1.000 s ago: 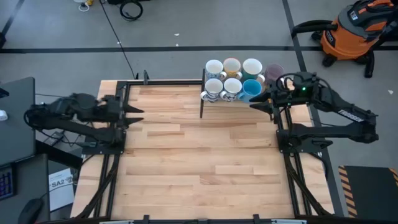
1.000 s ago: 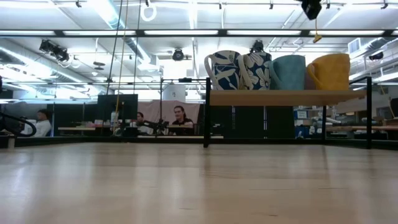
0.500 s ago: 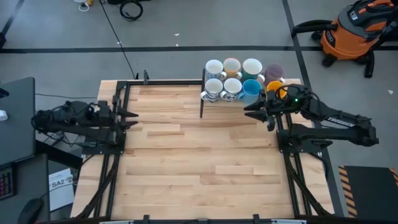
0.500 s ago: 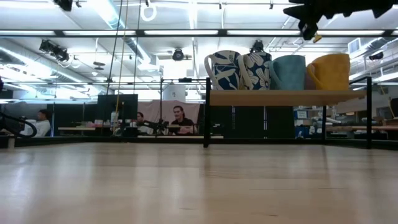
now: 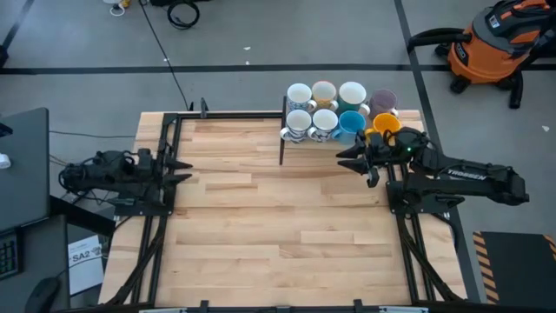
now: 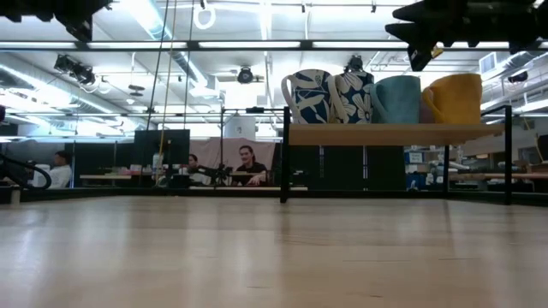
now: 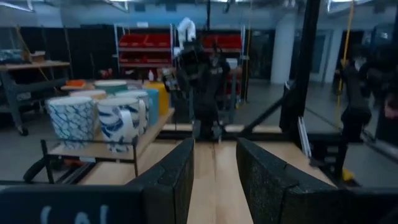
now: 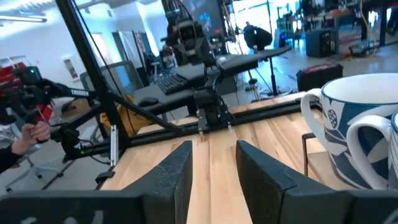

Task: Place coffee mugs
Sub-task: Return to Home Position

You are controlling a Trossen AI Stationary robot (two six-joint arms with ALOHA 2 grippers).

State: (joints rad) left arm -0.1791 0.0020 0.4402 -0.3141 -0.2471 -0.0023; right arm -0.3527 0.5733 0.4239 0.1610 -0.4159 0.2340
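Note:
Several coffee mugs (image 5: 339,109) stand upright in two rows on a raised wooden shelf (image 6: 385,133) at the table's far edge. Among them are white patterned ones (image 6: 330,96), a blue one (image 5: 351,123), a yellow-orange one (image 5: 385,124) and a purple one (image 5: 382,100). My right gripper (image 5: 346,157) hovers open just in front of the shelf, level, with nothing between its fingers (image 8: 177,174). My left gripper (image 5: 184,170) is open at the table's left edge, pointing level across the table. Its fingers (image 7: 177,180) are empty too.
A black frame rail runs round the tabletop, and a shelf post (image 5: 281,143) stands at the shelf's left end. The bare wooden tabletop (image 5: 278,217) lies between the arms. An orange vacuum (image 5: 495,43) sits on the floor at far right. People sit beyond the table (image 6: 248,162).
Both arms have sunk and tipped to level. My right gripper has come down from over the yellow-orange mug toward the near edge, uncovering it. My left gripper has drawn back a little toward the table's left edge. The mugs have stayed put.

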